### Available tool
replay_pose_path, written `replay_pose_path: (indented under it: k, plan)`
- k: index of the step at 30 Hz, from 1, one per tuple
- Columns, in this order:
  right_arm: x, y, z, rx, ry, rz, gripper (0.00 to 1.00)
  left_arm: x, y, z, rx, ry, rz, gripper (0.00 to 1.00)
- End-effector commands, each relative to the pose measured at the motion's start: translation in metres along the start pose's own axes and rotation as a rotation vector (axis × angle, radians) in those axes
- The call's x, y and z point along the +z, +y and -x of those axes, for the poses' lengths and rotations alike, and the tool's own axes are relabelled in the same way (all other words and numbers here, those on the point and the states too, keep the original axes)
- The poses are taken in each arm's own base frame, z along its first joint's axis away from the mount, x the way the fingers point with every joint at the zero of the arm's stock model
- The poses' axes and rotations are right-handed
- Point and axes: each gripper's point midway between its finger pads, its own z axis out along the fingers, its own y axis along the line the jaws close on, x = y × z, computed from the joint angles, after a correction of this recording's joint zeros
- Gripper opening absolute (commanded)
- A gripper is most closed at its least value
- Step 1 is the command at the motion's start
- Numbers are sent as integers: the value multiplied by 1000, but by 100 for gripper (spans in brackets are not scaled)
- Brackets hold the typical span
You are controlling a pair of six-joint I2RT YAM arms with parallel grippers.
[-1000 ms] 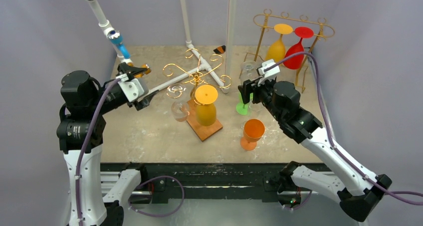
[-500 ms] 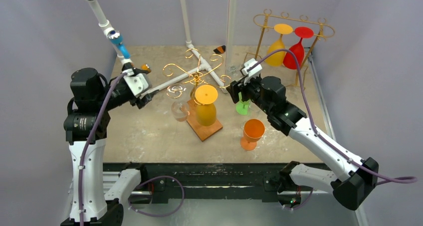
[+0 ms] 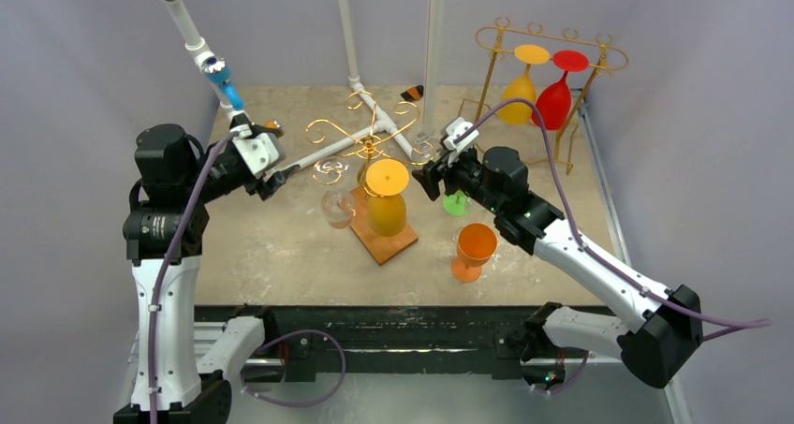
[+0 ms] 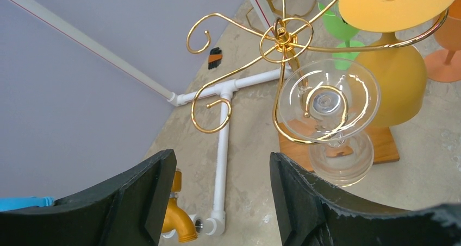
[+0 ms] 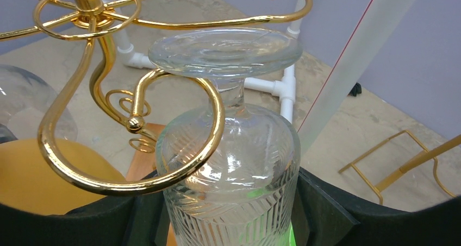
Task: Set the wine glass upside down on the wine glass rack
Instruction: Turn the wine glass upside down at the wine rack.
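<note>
My right gripper (image 5: 228, 216) is shut on the bowl of a clear cut-glass wine glass (image 5: 231, 148), held upside down. Its foot (image 5: 225, 49) sits just above a curled arm of the gold wine glass rack (image 5: 108, 186), and the stem is still outside that arm's curl. In the top view this gripper (image 3: 433, 169) is at the right side of the rack (image 3: 370, 141). A yellow glass (image 3: 387, 197) and a clear glass (image 4: 329, 102) hang upside down from the rack. My left gripper (image 4: 223, 172) is open and holds nothing, left of the rack (image 4: 282, 37).
The rack stands on a wooden base (image 3: 386, 241). A green glass (image 3: 456, 202) and an orange glass (image 3: 473, 251) stand right of it. A second gold rack (image 3: 548, 42) at the back right holds a yellow and a red glass. White pipes (image 4: 223, 143) and a brass tap (image 4: 176, 221) lie on the left.
My right arm has carried the clear glass leftwards from beside the green glass to the gold rack's arm. The left arm has shifted slightly, its jaws a little narrower.
</note>
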Motion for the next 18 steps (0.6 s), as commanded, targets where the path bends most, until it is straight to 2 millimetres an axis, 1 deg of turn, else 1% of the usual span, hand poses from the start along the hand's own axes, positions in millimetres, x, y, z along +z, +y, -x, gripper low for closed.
replay_pose_path:
  k: [1,18]
  plan:
    - [-2,2,49,-46,-183,29,0,0,5,8,0,-29,15,68]
    - [-7,14,51,-147,-235,102,0,0,2,2,2,-17,15,67]
